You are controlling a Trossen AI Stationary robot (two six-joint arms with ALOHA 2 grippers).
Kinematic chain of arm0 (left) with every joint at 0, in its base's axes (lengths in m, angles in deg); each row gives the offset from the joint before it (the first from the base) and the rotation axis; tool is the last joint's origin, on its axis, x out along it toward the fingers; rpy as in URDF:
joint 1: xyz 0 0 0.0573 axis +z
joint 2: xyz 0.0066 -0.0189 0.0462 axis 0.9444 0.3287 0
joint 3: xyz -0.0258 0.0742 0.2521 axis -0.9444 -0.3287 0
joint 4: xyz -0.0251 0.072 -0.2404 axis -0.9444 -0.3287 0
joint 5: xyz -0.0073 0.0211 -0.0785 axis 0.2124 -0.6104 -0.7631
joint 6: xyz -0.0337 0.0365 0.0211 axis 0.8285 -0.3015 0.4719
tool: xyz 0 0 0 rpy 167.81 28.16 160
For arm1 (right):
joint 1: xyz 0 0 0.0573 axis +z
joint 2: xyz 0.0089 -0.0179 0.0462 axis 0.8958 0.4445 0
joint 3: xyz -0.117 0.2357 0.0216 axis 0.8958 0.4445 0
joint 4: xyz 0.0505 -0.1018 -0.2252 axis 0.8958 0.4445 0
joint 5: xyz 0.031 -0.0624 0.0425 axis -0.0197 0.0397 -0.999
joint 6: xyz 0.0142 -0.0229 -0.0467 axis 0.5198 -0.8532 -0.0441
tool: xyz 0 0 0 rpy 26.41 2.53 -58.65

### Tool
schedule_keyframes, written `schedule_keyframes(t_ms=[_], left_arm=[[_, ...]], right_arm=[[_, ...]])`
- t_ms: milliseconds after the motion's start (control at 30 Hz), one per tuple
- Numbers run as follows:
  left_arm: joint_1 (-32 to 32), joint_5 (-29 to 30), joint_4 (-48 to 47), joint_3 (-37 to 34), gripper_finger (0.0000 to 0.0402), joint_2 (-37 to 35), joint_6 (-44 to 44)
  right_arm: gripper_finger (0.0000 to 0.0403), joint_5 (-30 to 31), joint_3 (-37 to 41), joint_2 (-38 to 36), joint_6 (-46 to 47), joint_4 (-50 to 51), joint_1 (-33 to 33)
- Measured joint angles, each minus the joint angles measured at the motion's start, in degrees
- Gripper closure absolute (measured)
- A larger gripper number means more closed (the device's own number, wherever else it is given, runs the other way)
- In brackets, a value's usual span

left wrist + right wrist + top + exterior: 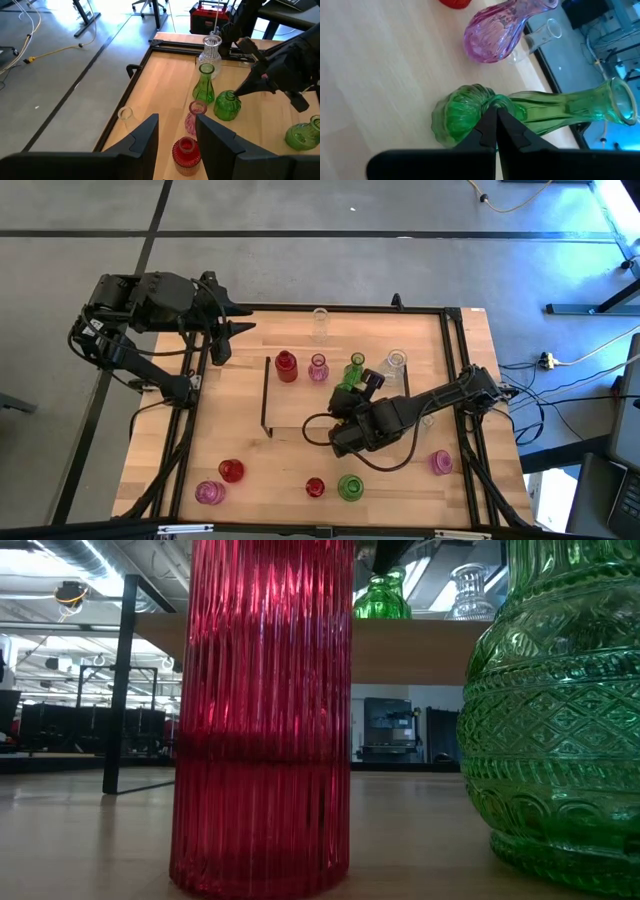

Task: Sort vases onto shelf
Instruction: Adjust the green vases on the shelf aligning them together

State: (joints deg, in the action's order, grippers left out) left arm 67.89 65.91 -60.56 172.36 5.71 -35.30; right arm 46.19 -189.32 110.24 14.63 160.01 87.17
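Right wrist view: the closed right pincer (495, 117) touches the round green vase's (457, 117) neck.

No legible text, label, brand, number or sign appears in any view, neither on the vases, the shelf nor the arms.

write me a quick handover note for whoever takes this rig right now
Right claw: shut on the neck of a round green vase on the shelf.
Left claw: open, empty, waiting off the shelf's far left corner.
Done: red, pink, tall green and clear vases stand on the shelf.
Left: five vases along the table's near edge, one clear vase at the far edge.
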Motion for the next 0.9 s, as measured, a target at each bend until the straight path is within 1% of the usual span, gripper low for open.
schedule_keyframes(t_ms=[233, 533, 900], left_arm=[[0.00, 0.00, 0.01, 0.00, 0.0280, 0.00, 0.01], [0.00, 0.00, 0.02, 0.00, 0.0280, 0.00, -0.03], [0.00, 0.04, 0.02, 0.00, 0.0280, 0.00, -0.08]], right_arm=[[0.0403, -2.41, -0.02, -0.14, 0.24, 0.52, 0.06], [0.0403, -3.32, 0.02, -0.37, 5.32, 4.37, 0.36], [0.0403, -5.84, 0.15, -1.04, 6.32, 4.63, 0.48]])
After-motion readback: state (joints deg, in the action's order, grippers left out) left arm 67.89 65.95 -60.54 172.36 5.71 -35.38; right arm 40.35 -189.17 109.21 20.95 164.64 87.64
